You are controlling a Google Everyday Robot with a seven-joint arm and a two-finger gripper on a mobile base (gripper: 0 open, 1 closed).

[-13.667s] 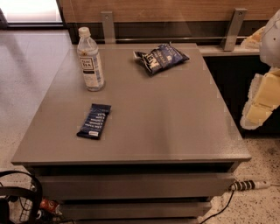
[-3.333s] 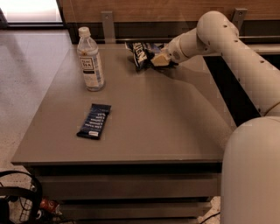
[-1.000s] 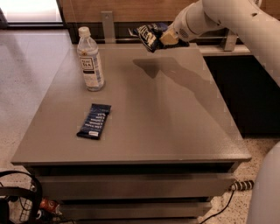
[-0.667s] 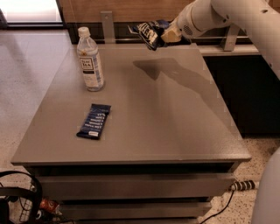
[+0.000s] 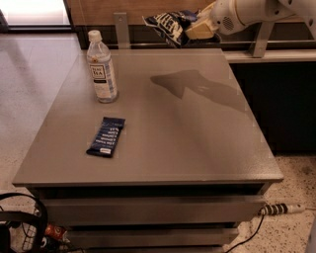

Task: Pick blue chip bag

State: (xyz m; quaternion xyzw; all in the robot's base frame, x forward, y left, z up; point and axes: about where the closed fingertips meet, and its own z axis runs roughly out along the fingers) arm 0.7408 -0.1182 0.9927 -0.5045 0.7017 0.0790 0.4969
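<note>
The blue chip bag (image 5: pixel 169 26) is a crinkled navy bag with white lettering. It hangs in the air above the far edge of the grey table (image 5: pixel 163 143), at the top middle of the camera view. My gripper (image 5: pixel 197 28) comes in from the upper right and is shut on the bag's right end. The white arm (image 5: pixel 247 12) runs off the top right corner. The bag and arm cast a dark shadow (image 5: pixel 197 86) on the tabletop below.
A clear water bottle (image 5: pixel 102 68) with a white cap stands at the table's back left. A flat dark blue bar wrapper (image 5: pixel 106 137) lies at the front left. A wooden wall with metal posts (image 5: pixel 121 29) runs behind the table. Cables (image 5: pixel 24 222) lie on the floor.
The bag, which lay on the table's far side, has been gripped and lifted off the surface. Over the last second it has risen a little higher.
</note>
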